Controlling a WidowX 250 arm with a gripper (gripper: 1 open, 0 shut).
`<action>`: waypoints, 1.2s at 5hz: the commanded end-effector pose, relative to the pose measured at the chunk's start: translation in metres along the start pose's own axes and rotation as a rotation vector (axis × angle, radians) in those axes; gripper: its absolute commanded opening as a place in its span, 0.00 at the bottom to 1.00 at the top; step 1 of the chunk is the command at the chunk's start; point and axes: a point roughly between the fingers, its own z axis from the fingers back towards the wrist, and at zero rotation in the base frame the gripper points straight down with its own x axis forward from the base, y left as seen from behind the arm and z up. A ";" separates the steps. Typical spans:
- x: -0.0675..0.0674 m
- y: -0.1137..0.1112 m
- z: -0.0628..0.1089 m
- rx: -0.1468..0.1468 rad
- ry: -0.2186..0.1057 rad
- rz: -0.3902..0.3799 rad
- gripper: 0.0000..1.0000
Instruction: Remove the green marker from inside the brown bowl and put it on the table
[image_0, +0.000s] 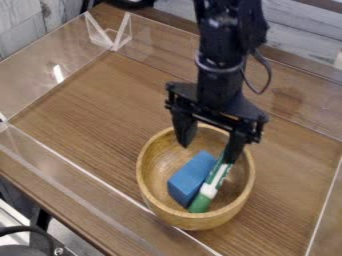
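Note:
The brown bowl (155, 192) sits on the table (94, 110) at the front right. Inside it lies the green marker (214, 184), white-barrelled and slanted, its green end (201, 203) toward the bowl's near rim. Its upper end is hidden behind a gripper finger. A blue block (191, 178) lies beside it on the left. My gripper (207, 152) points down over the bowl, open, with its black fingers (182, 132) spread on either side of the marker's upper half. Nothing is held between them.
Low clear acrylic walls (40, 150) edge the tabletop on all sides. A small clear acrylic piece (107, 35) stands at the back left. Bare wood stretches to the left of the bowl and behind it.

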 end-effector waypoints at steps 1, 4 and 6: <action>0.001 -0.007 0.003 -0.026 -0.073 -0.006 1.00; -0.002 -0.014 -0.012 -0.054 -0.093 -0.015 1.00; -0.003 -0.015 -0.017 -0.070 -0.106 -0.024 1.00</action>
